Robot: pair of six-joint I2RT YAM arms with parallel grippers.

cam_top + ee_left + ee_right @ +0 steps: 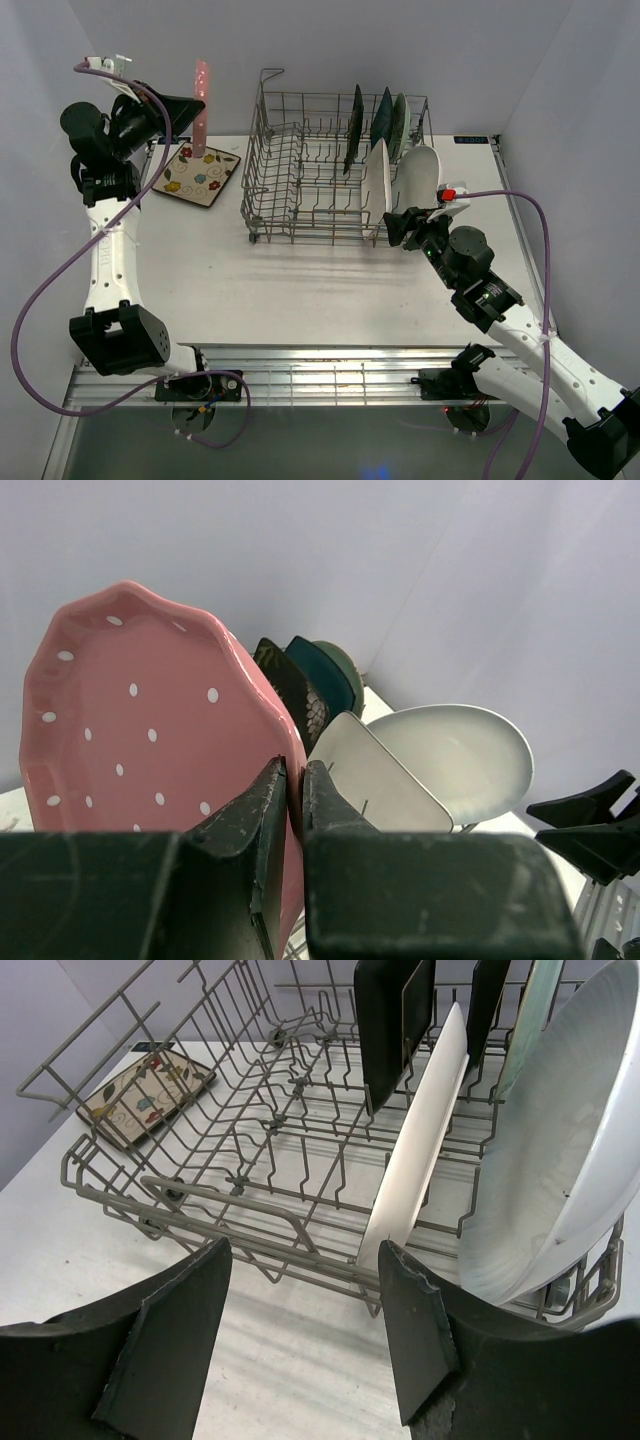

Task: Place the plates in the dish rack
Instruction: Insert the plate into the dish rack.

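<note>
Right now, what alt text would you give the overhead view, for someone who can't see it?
The left gripper holds a pink plate on edge over a floral plate lying on the table. A wire rack holds five plates upright at its right end, and the right gripper hangs open just in front of them.
</note>
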